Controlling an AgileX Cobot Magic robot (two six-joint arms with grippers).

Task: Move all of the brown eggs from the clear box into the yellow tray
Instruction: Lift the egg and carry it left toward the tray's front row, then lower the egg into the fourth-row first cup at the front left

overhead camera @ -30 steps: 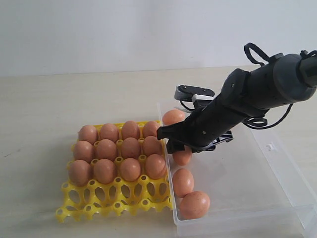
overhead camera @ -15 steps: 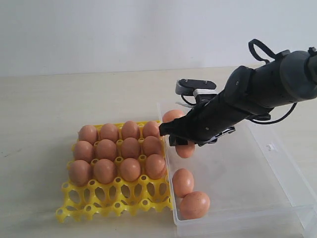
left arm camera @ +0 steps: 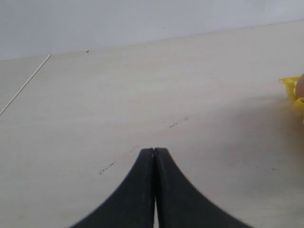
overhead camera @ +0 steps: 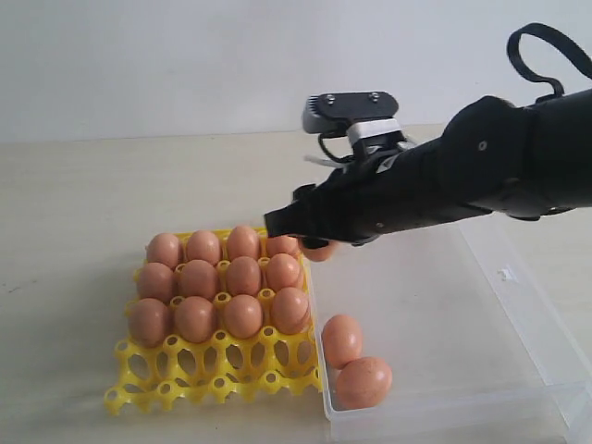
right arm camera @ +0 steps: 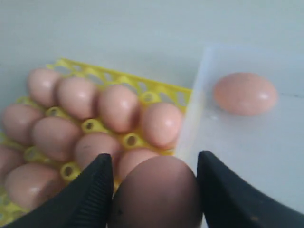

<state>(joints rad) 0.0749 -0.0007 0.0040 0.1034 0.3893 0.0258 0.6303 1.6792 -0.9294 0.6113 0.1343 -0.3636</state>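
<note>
My right gripper [overhead camera: 310, 237] is shut on a brown egg [overhead camera: 321, 250] and holds it in the air over the seam between the yellow tray [overhead camera: 125, 393] and the clear box [overhead camera: 444, 305]. In the right wrist view that egg [right arm camera: 154, 192] fills the gap between the black fingers [right arm camera: 92, 187]. Several brown eggs [overhead camera: 243, 277] fill three rows of the tray; its front row of cups [overhead camera: 213, 365] is bare. Two eggs [overhead camera: 341, 339] lie in the box's near left corner, and another egg [right arm camera: 244, 93] rests at its far end, hidden by the arm in the exterior view. My left gripper [left arm camera: 155, 151] is shut on nothing, over bare table.
The pale table [overhead camera: 83, 185] spreads left of and behind the tray. The box's low walls and a latch tab [overhead camera: 504, 274] stand on the right. A yellow tray corner [left arm camera: 290, 86] shows at the edge of the left wrist view.
My right gripper has risen out of the box with the egg and moved left toward the tray. The other eggs have stayed put.
</note>
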